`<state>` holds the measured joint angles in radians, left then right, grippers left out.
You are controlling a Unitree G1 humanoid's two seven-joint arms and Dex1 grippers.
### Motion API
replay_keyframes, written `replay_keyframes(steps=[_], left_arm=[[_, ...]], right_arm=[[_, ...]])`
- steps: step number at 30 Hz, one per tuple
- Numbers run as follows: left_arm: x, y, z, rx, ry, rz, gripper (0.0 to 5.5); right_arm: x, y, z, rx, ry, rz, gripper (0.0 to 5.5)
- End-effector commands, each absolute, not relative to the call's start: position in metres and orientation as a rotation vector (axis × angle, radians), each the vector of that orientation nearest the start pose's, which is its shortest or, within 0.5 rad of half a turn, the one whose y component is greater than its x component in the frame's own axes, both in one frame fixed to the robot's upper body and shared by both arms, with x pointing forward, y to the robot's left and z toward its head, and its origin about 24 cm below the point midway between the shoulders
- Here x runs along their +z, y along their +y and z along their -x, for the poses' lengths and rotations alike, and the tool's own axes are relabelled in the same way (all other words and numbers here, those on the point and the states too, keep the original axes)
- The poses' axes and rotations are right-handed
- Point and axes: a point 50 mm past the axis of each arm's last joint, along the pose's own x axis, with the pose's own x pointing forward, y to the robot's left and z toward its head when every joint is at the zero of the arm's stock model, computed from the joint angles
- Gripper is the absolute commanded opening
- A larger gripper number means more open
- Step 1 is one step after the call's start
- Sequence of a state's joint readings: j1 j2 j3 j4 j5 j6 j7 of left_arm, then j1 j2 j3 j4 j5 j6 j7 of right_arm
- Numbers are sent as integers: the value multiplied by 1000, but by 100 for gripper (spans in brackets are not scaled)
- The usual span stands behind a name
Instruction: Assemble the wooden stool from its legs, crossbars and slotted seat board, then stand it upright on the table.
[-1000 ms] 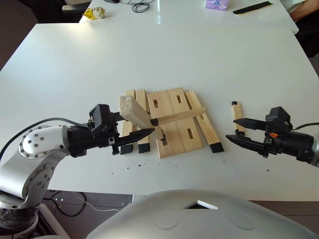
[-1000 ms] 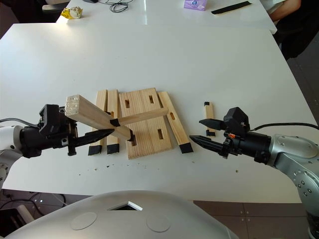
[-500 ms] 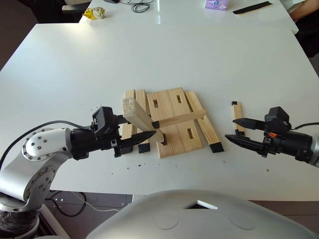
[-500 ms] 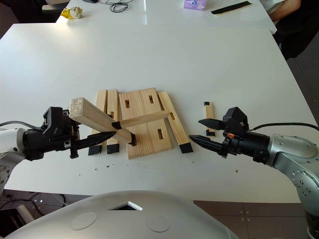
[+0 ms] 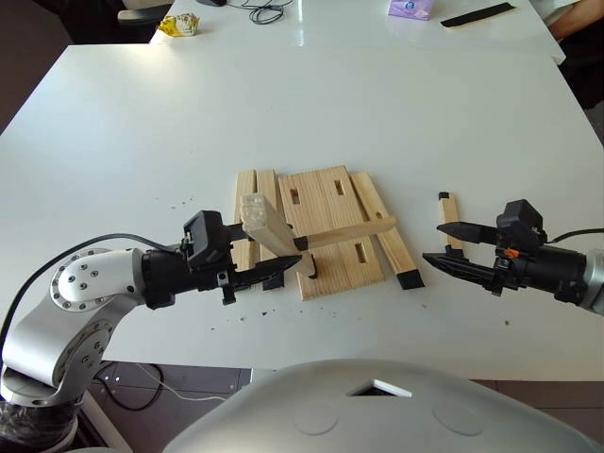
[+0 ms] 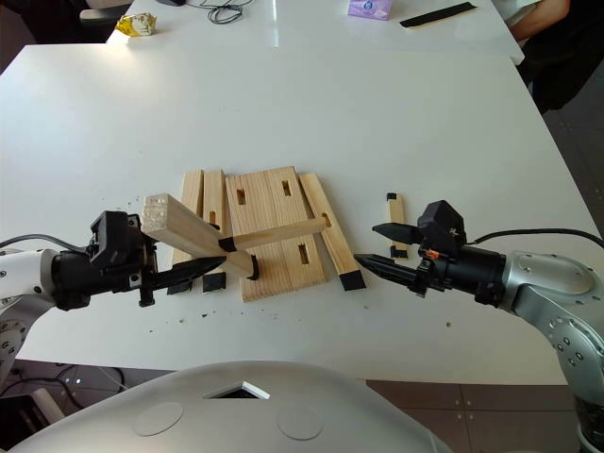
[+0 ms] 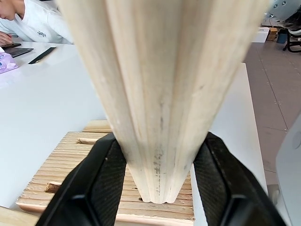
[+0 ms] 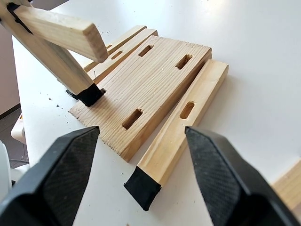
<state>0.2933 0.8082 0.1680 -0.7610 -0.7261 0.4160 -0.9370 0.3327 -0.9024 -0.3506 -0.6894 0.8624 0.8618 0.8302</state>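
My left gripper is shut on a wooden leg that tilts up toward me. The leg's black-tipped foot rests at the near-left slot of the slotted seat board. A crossbar sticks out of that leg across the board. The left wrist view has the leg clamped between both fingers. Two legs lie flat left of the board, and one leg lies along its right side. My right gripper hovers open just right of that leg, beside a short crossbar.
Dark crumbs dot the table near its front edge. A yellow packet, a purple box and a black strip lie on the far table. Bare white tabletop surrounds the parts.
My left gripper has moved right and lower with the leg, which now stands a little more upright over the board. The right gripper has edged slightly left.
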Motion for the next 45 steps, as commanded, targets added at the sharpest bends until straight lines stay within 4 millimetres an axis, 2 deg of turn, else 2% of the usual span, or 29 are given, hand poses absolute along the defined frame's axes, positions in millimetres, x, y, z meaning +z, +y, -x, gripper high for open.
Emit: replay_keyframes(steps=[1, 13, 23, 32, 38, 45], left_arm=[[138, 182, -158, -1213, 153, -202, 205], [125, 184, -154, -1234, 194, -288, 205], [125, 186, -166, -1201, 277, -395, 205], [157, 184, -182, -1205, 272, -368, 205], [156, 190, -177, -1251, 333, -376, 205], [165, 186, -185, -1240, 248, -387, 205]], right_arm=[[134, -220, -158, 981, 559, 12, 336], [135, -218, -158, 993, 560, 16, 336], [135, -215, -157, 1000, 562, 16, 336], [129, -217, -169, 919, 527, 52, 336], [127, -220, -177, 886, 515, 90, 336], [125, -212, -177, 927, 507, 95, 336]])
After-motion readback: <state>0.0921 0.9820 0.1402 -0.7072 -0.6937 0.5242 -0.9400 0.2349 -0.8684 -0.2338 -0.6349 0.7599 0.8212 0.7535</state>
